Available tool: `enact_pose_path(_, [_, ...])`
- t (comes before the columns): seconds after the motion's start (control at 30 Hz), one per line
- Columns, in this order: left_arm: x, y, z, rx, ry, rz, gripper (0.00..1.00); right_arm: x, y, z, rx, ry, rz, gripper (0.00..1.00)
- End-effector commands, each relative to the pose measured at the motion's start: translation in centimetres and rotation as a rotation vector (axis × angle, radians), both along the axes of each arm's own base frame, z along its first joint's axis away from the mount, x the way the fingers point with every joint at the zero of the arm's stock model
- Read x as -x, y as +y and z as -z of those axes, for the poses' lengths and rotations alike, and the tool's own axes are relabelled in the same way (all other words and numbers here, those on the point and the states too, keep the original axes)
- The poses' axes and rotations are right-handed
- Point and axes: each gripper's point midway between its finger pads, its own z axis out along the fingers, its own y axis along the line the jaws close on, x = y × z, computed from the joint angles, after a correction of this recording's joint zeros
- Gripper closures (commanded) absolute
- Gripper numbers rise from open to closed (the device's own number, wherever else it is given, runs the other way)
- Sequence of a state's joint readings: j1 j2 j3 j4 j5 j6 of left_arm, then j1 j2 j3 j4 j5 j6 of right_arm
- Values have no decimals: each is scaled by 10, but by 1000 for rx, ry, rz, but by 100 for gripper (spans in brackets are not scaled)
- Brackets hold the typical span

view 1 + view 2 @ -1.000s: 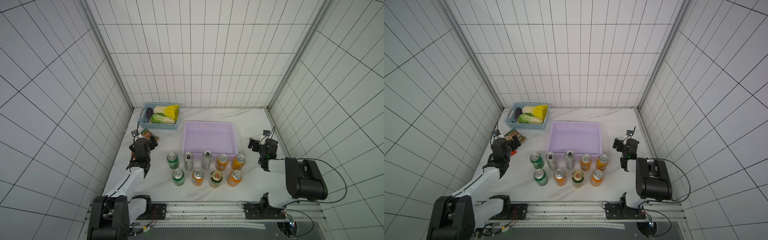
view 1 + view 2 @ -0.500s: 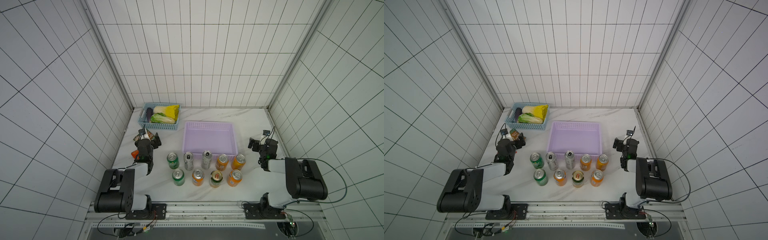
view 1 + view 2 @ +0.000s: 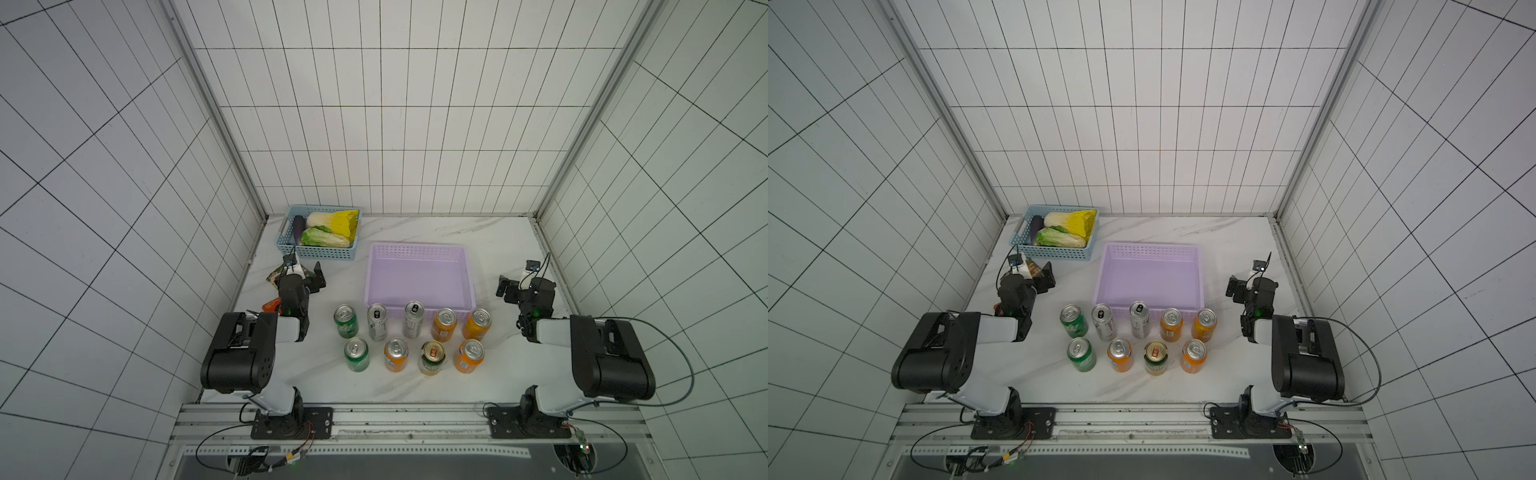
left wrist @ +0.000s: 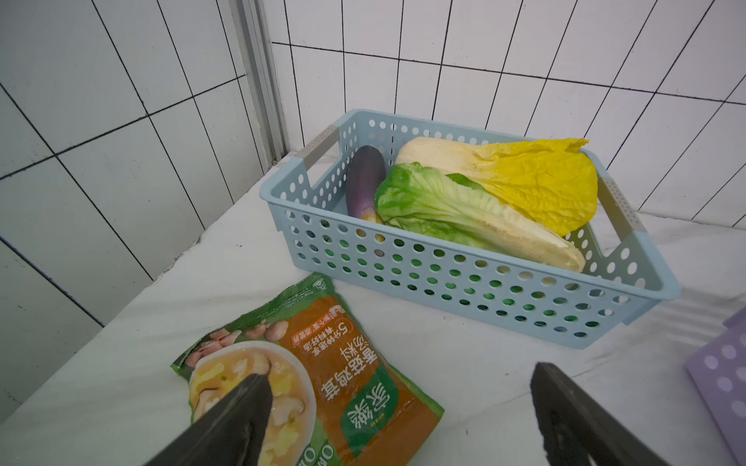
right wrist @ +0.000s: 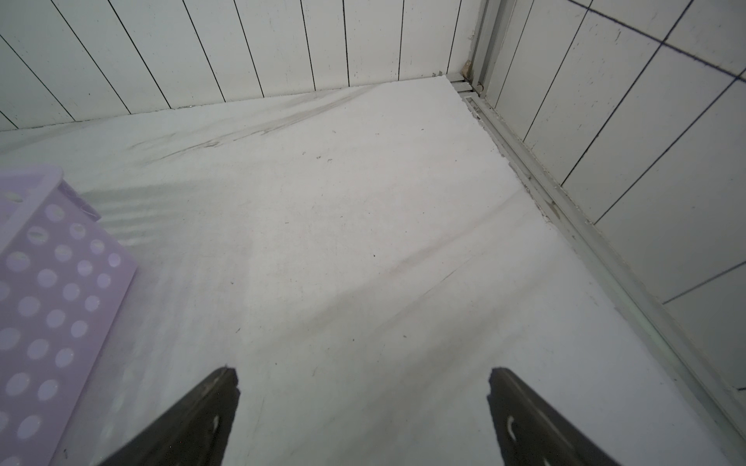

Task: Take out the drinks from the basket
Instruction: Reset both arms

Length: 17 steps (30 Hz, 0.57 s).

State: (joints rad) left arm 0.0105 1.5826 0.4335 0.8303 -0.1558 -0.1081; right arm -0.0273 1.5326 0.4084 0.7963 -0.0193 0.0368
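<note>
Your basket [image 3: 419, 277] is empty: in both top views its lilac floor shows bare. All nine cans [image 3: 444, 325] stand upright on the worktop [image 3: 415, 227] just in front of it. There are five in the back row close to the near wall and four in the front row, the gold-topped can [image 3: 432, 358] among them. By my reading the job is done and there is nothing left to lift out; at most you park the arms.

Your left gripper [image 4: 399, 379] has its jaws wide apart and holds nothing. It hangs over the soup packet [image 4: 323, 363] beside the blue basket [image 4: 444, 282], well clear of the cans. Your right gripper [image 5: 363, 375] is also spread wide and empty, over bare worktop off the basket's right side.

Some things you can't settle from here:
- The back row covers part of the basket's near wall, so I can't tell whether those cans touch it.
- A small red thing [image 3: 271, 306] is mostly hidden by your left arm.
- The can labels are too small to read.
- The left wrist view cuts off the packet's lower end, and one finger overlaps it; whether it touches is unclear.
</note>
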Motion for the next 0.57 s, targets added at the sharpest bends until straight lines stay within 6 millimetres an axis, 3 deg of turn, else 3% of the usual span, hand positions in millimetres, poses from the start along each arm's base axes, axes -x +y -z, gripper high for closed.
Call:
enact_pose_path(0.0, [1, 4, 1, 2, 34, -13, 2, -7, -4, -9, 6, -24, 3, 1])
enact_pose_path(0.53, [0, 3, 0, -2, 32, -11, 2, -7, -4, -9, 6, -24, 5, 1])
